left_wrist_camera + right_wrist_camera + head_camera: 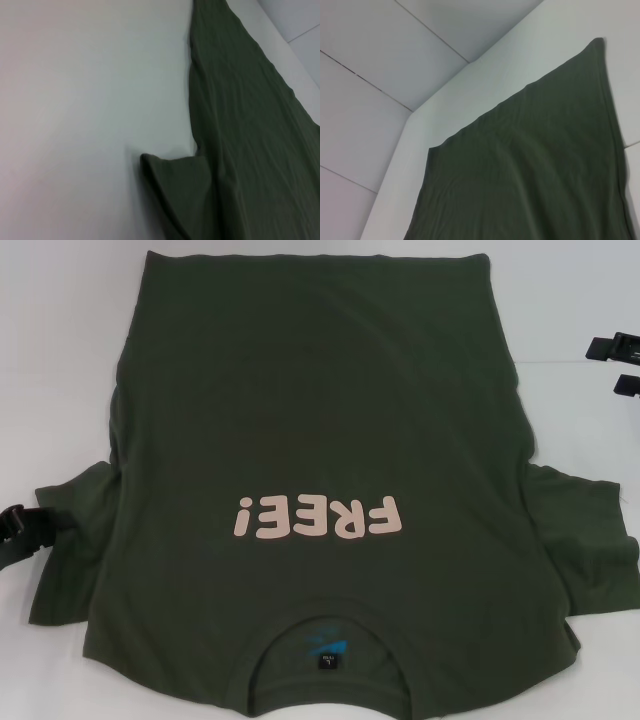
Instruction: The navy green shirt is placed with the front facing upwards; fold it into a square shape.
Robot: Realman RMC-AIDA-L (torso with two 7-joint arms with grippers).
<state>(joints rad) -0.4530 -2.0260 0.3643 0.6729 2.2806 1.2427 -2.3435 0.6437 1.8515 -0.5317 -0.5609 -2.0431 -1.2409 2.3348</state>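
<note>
Olive-green cotton fills most of the head view: the navy green shirt (320, 440) lies front up on a white table (60, 340), collar toward the robot, hem at the far side. Pale pink "FREE!" lettering (318, 516) reads upside down across the chest, and a blue print (328, 645) shows inside the ribbed neck. Both short sleeves spread sideways, rumpled.

The left gripper (12, 530) sits at the table's left edge, touching or just beside the left sleeve; whether its fingers are parted cannot be told. The right gripper (618, 365) hangs off the shirt's right side, well apart from the cloth, with its two dark fingers spread and empty.

The left wrist view alone shows the sleeve's curled tip on bare table; the right wrist view shows the hem corners and tiled floor (380, 50) beyond.
</note>
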